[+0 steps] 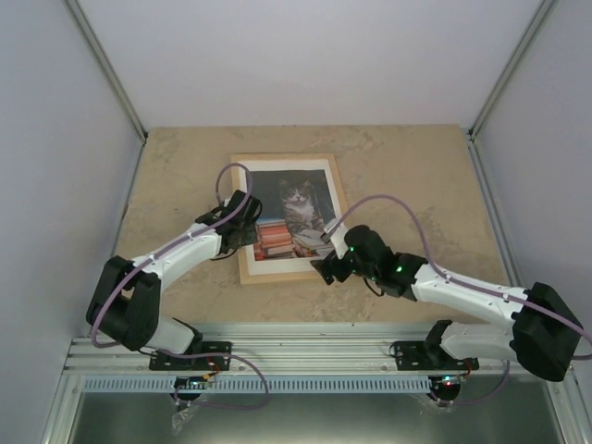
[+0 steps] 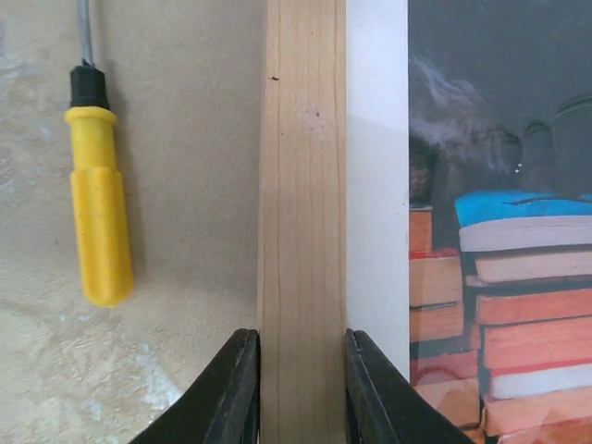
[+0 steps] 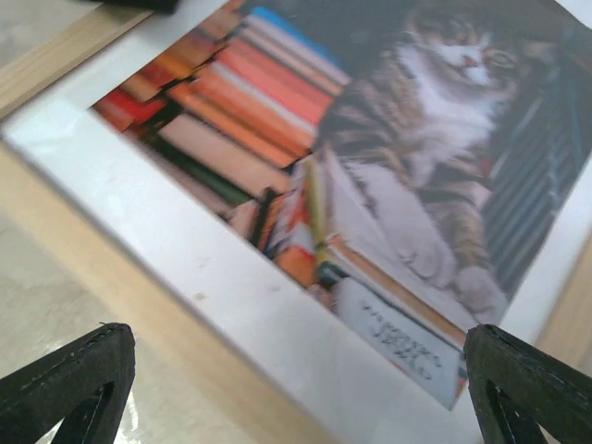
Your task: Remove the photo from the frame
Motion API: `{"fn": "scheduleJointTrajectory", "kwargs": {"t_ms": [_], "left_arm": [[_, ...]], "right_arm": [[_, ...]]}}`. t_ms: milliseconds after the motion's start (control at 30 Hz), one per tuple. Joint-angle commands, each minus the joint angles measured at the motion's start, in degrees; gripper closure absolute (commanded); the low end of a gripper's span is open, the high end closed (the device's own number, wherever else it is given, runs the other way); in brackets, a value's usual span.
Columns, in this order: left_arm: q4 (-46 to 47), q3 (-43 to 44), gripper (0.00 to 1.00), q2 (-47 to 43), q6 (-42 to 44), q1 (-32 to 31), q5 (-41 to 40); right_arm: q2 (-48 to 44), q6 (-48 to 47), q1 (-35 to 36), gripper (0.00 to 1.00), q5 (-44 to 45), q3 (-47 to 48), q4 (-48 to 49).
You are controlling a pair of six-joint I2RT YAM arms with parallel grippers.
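L gripper (image 2: 301, 393) jaws pinching frame (image 2: 301, 185) left rail, R gripper (image 3: 296, 370) spread wide over photo (image 3: 388, 166), photo lying within frame, frame's left side raised off table (image 1: 416, 176), yellow screwdriver (image 2: 100, 213) beside.

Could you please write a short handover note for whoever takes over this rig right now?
Left gripper: shut on the left rail of the frame, one finger on each side.
Right gripper: wide open above the frame's near right corner, holding nothing.
The photo: face up inside the frame, which is held with its left side off the table.
Done: frame gripped.
Left: get the photo out of the frame.
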Motion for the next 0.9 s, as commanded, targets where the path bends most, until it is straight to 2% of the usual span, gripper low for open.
{"fn": "scheduleJointTrajectory", "kwargs": {"t_ms": [0,167,333,633,867], "left_arm": [[3.12,2.84,1.00,-4.94,-2.93,-0.09,-0.45],[3.08,2.26,1.00,-8.72,-3.14,-0.07,0.43],[3.18,1.88,1.00,-10.75,-3.05,-0.10,1.90],[3.76,1.13,1.00,-12.28,-3.46,-0.09,3.75],[4.84,-0.37,1.00,-13.06,-4.04,-0.15,5.64]], "right_arm": [[-1.56,-4.41,8.18,0.02,9.69,-0.78,-1.31],[2.08,-8.14,18.19,0.02,19.33,0.35,-0.33],[10.32,-13.64,25.62,0.02,30.20,2.96,2.86],[23.16,-21.54,32.01,0.06,49.28,7.63,10.87],[31.20,-29.29,32.79,0.12,56.30,11.25,15.95]]}}
